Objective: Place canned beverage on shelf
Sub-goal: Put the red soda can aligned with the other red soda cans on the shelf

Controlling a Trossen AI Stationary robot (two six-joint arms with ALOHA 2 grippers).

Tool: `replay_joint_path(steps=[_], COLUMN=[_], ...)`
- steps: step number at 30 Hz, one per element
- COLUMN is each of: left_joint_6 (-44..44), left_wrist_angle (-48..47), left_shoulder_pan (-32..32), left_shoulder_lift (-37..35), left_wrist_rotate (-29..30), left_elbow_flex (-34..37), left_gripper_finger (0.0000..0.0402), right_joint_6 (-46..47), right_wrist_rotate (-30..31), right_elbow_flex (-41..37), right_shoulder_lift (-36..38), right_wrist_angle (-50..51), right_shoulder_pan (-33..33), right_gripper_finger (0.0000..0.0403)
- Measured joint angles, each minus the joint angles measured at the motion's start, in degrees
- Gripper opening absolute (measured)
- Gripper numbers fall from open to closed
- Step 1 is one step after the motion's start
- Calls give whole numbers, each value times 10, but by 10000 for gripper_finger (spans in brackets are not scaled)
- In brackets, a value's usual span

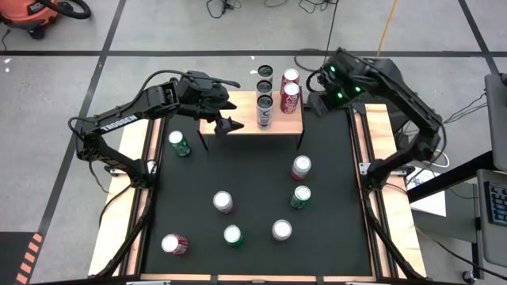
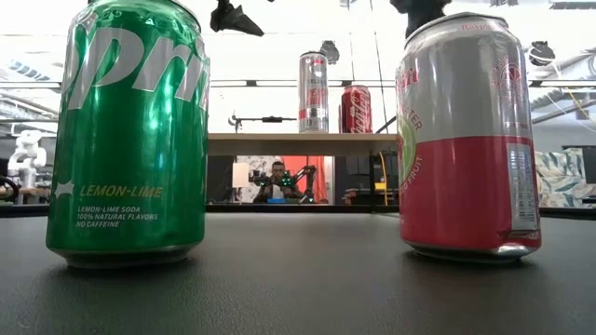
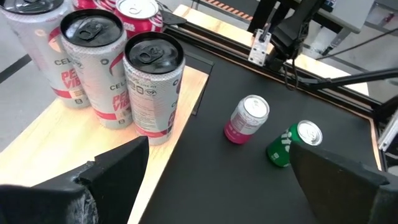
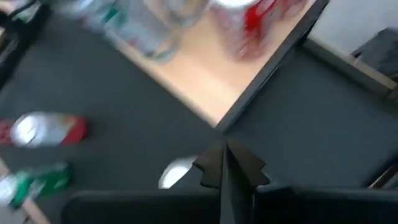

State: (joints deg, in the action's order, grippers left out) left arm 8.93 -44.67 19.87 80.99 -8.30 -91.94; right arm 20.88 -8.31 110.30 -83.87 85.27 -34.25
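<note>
Wooden shelf point(image 1: 289, 120) at the table's point(image 1: 253, 170) far edge carries five cans; seven stand below. Your left tool point(image 1: 228, 123) hovers released over its left end; right tool point(image 4: 227, 163) clenched, empty.

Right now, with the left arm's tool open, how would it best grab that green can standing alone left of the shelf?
Grip the green can around its round side wall, coming down from above: it stands upright with free space all around. The open left tool hangs near the shelf.
</note>
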Motion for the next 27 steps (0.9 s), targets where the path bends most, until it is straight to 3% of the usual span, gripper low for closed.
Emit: replay_joint_path(steps=[4, 7, 15, 20, 27], left_joint_6=[9, 27, 101, 135, 246], left_wrist_angle=[-11, -22, -41, -41, -45], left_shoulder_pan=[-6, -24, -144, -224, -316], left_shoulder_lift=[0, 0, -7, -6, 1], left_wrist_rotate=[-14, -17, 5, 53, 132], left_elbow_flex=[0, 0, 0, 0, 0], left_gripper_finger=[386, 386, 386, 386, 386], right_joint_6=[48, 83, 62, 33, 6], right_wrist_rotate=[-6, 23, 97, 94, 24], right_elbow_flex=[0, 0, -28, -58, -130], right_shoulder_lift=[32, 51, 69, 69, 101], right_wrist_angle=[27, 34, 33, 34, 24], right_shoulder_pan=[67, 121, 216, 245, 306], right_gripper_finger=[0, 0, 0, 0, 0])
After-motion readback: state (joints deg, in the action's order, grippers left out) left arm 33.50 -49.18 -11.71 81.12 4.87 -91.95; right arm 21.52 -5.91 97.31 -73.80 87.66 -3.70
